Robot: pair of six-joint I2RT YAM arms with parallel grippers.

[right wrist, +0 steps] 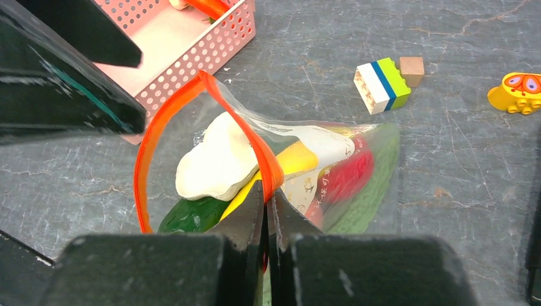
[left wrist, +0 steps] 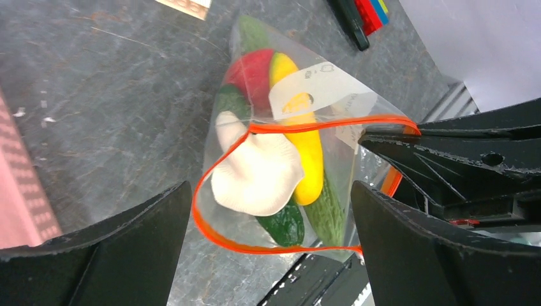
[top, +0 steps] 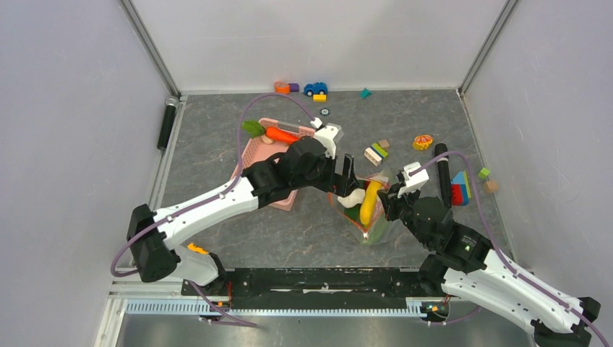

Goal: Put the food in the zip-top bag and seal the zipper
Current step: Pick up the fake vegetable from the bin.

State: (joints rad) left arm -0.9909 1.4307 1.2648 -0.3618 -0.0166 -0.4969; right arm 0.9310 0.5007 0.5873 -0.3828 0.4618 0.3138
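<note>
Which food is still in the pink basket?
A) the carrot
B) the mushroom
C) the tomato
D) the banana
A: the carrot lies in the basket, while the banana, mushroom and tomato are inside the bag.
</note>
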